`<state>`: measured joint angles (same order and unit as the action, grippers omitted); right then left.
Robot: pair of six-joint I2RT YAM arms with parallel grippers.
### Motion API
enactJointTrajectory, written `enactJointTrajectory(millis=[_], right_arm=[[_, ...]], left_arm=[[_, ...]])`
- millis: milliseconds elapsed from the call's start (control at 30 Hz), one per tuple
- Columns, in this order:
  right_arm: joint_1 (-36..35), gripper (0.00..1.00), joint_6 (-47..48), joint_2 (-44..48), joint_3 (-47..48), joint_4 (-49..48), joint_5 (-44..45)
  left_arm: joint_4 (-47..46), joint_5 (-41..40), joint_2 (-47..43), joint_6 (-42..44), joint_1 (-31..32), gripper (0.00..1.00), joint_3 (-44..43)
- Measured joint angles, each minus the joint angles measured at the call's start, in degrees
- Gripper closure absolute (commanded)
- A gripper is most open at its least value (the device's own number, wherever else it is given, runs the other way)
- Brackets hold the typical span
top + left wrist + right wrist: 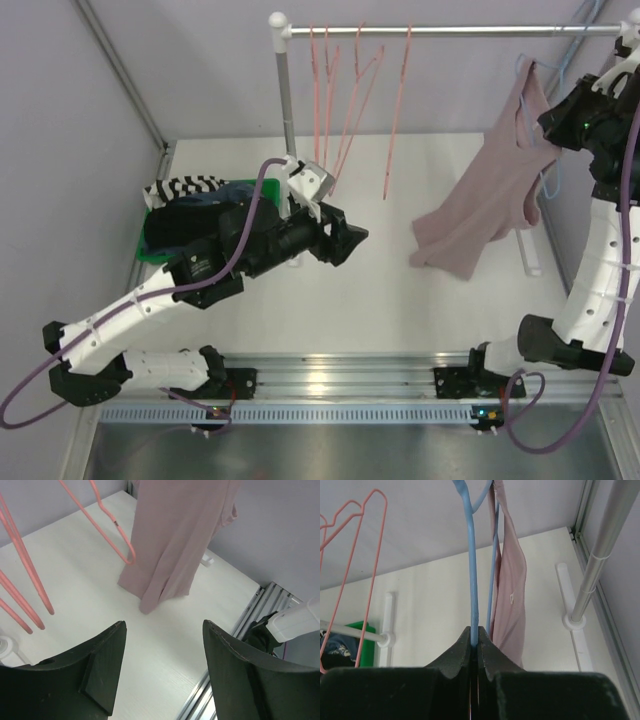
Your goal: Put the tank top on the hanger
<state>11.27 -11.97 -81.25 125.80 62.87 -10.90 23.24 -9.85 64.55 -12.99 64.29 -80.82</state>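
Tabletop (400, 310), tank top (490, 210) hem touching, hanger (473, 580) pinched

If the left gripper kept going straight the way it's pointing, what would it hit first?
Probably the tank top, whose lower end rests on the table ahead of the open left gripper. Nothing stands between them, though a downward tilt could bring it to the table first.

the left arm (120, 315) and right arm (600, 260) are white perforated shells joined by black housings. a purple cable (248, 215) runs along each, cinched by white zip ties. the left gripper (164, 630) has matte black, wedge-shaped plastic fingers (100, 672).
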Motion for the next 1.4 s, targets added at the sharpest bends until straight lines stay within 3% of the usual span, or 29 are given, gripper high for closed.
enactJointTrajectory(millis=[433, 933, 1167, 1400], right_arm=[[6.2, 1.00, 0.0, -4.1, 0.9, -0.8, -3.6], [6.9, 1.00, 1.6, -3.2, -7.5, -5.4, -2.6], [6.9, 0.62, 1.6, -1.7, -8.1, -6.2, -1.6], [6.9, 0.38, 1.5, 0.2, -8.4, -6.1, -0.7]], left_arm=[[-0.7, 7.5, 0.0, -2.2, -8.3, 0.33, 3.8], [-1.0, 10.9, 0.1, -3.4, -10.3, 0.33, 5.6], [-1.0, 10.9, 0.1, -3.6, -10.3, 0.33, 5.7], [-1.0, 10.9, 0.1, -3.6, -10.4, 0.33, 6.0]])
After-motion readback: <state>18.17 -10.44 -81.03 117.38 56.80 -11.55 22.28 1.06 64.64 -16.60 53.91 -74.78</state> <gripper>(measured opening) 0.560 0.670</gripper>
